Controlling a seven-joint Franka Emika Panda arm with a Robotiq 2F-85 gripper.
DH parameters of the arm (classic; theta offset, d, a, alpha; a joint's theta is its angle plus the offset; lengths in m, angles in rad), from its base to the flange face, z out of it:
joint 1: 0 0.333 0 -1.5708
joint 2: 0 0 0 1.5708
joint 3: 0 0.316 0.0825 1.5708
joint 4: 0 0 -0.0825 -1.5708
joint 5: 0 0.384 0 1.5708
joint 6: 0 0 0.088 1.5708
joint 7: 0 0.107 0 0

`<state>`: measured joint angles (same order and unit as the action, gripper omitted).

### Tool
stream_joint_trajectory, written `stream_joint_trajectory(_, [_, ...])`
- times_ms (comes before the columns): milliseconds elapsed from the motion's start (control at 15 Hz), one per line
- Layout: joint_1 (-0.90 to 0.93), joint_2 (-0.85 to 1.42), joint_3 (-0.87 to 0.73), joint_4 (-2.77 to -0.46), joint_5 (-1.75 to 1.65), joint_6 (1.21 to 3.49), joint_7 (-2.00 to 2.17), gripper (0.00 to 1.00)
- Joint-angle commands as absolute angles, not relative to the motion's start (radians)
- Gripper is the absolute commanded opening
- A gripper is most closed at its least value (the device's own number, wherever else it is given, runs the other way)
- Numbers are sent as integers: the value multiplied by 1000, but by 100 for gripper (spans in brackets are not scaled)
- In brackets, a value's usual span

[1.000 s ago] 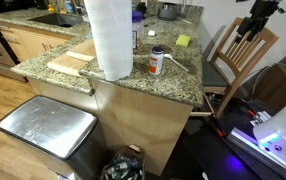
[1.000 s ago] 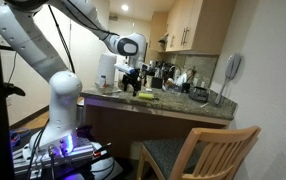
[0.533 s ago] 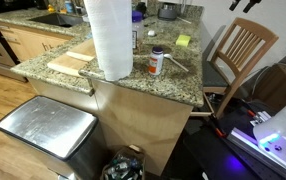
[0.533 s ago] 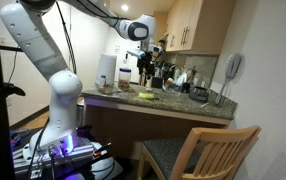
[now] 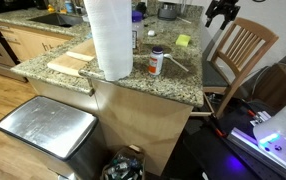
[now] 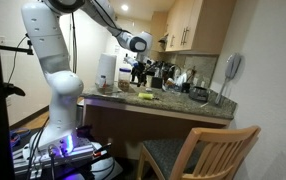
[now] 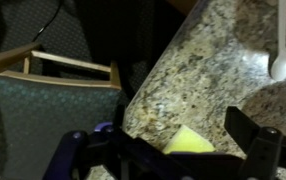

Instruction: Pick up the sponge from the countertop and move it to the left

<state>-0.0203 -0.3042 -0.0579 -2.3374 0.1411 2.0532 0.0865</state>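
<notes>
Hanging over the countertop (image 5: 175, 82) edge, the gripper (image 5: 220, 12) was held wide apart, nothing gripped; the sponge (image 5: 183, 41) was seen right of the capped bottle (image 5: 157, 62).

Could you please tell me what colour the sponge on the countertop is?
Yellow-green; the sponge shows best in an exterior view.

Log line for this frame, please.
phase: pre-grasp | gripper: open, empty, in the air | sponge: flat on countertop, not grasped | move left: not yet done

an exterior view looks down on the countertop (image 5: 175, 84) from high up, an exterior view sees the countertop (image 6: 188, 104) sideways from far, wrist view close above its edge
</notes>
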Motion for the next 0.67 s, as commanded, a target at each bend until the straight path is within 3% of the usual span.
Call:
stream_joint_trajectory(0, [-4, -122, -23, -2184, 262, 2049, 247, 100])
stream_joint_trajectory(67, [-5, -218, -19, -2278, 216, 2060, 190, 100])
stream_joint_trajectory(600, [2, -9, -4, -2157, 331, 2191, 423, 100])
